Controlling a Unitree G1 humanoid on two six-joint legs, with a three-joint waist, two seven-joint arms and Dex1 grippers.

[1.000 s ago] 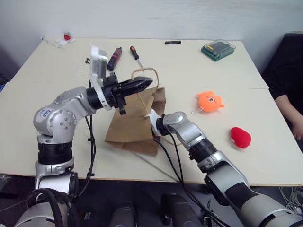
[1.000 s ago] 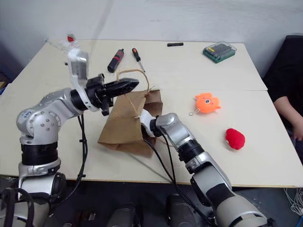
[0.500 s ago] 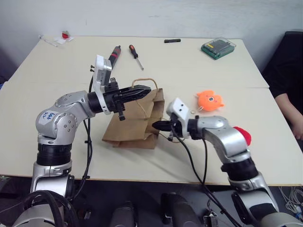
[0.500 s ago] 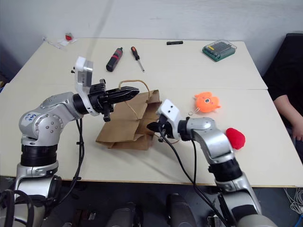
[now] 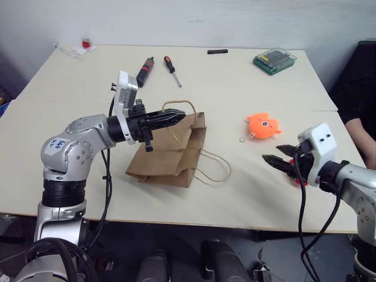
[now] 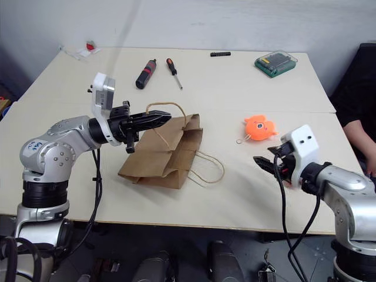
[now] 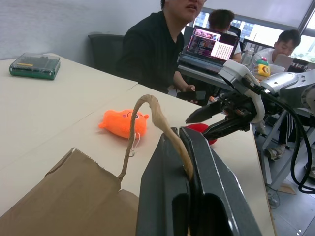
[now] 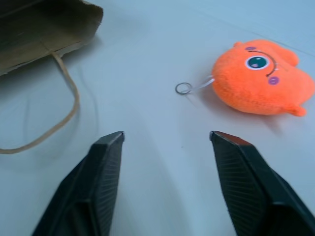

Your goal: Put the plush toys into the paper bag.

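1. Centre stage, the brown paper bag (image 5: pixel 167 154) lies slumped on its side on the pale table (image 5: pixel 247 88), its mouth turned toward the robot's right.
2. One cord handle (image 5: pixel 179 104) is lifted clear of the bag, pinched between the pressed-together fingers of the left gripper (image 5: pixel 174 117), which reaches in level from the robot's left.
3. The second handle (image 5: pixel 214 170) lies slack on the tabletop as a loop, on the bag's right.
4. To the right of the bag, apart from it, the orange plush toy (image 5: pixel 262 126) sits on the table, a small metal ring (image 5: pixel 241 140) on a thin cord trailing from it toward the bag.
5. Nearer the front edge on the robot's right, the right gripper (image 5: pixel 276 155) hovers with its two black fingers spread wide and nothing between them; its wrist view shows the orange toy ahead beyond the fingertips.
6. The red plush toy (image 7: pixel 203 129) lies just behind that gripper, mostly hidden by it in the head views.
7. At the table's far side rest a black-handled tool (image 5: pixel 144 70), a red-handled screwdriver (image 5: pixel 171 69), a small black bar (image 5: pixel 217 51) and a green case (image 5: pixel 272 60).
8. A person in black (image 7: pixel 157 46) sits past the right edge of the table.
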